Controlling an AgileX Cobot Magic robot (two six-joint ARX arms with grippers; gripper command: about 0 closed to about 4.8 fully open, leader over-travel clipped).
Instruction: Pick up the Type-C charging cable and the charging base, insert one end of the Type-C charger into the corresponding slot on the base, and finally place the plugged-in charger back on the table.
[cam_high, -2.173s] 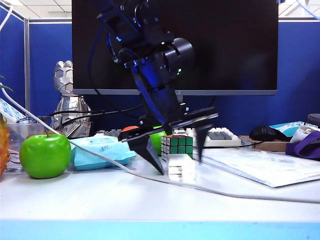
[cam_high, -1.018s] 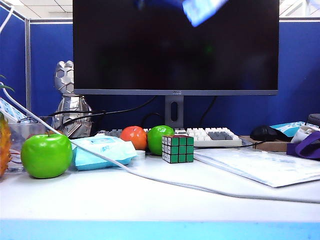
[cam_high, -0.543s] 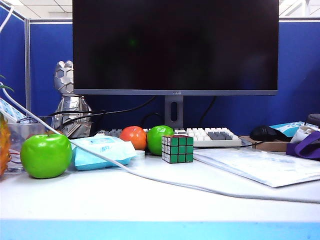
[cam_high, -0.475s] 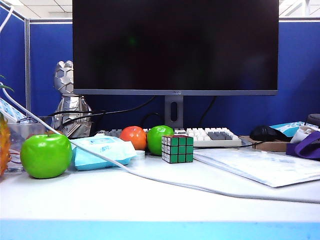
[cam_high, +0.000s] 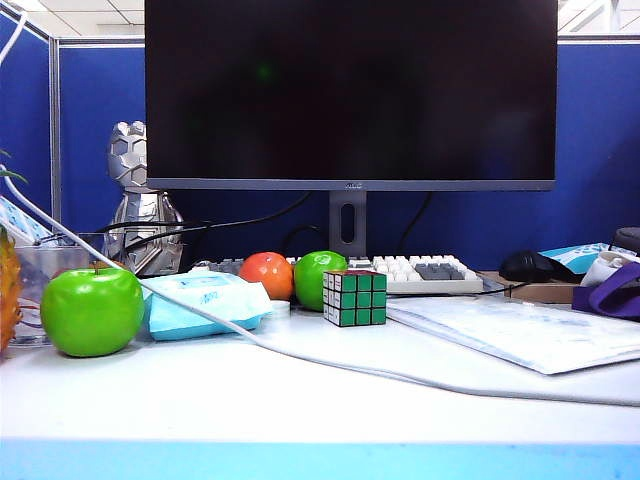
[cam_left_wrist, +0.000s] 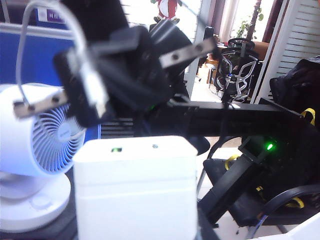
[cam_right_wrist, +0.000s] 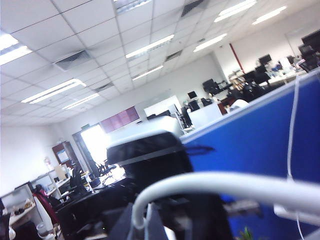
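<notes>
The exterior camera sat low at the table's (cam_high: 320, 410) front edge, looking level across it toward the monitor (cam_high: 350, 90) and blue partition. The left wrist camera pointed level out into the office, with the base (cam_left_wrist: 135, 187) very near its lens and the other arm's gripper (cam_left_wrist: 107, 75) just beyond. The right wrist camera tilted up at the ceiling, the cable (cam_right_wrist: 225, 187) close before it. Both wrist views looked away from the table, and the exterior view caught neither arm.

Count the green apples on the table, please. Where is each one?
2. One green apple sits at the front left of the table; the other is farther back, between the orange fruit and the Rubik's cube. More may be hidden.
</notes>
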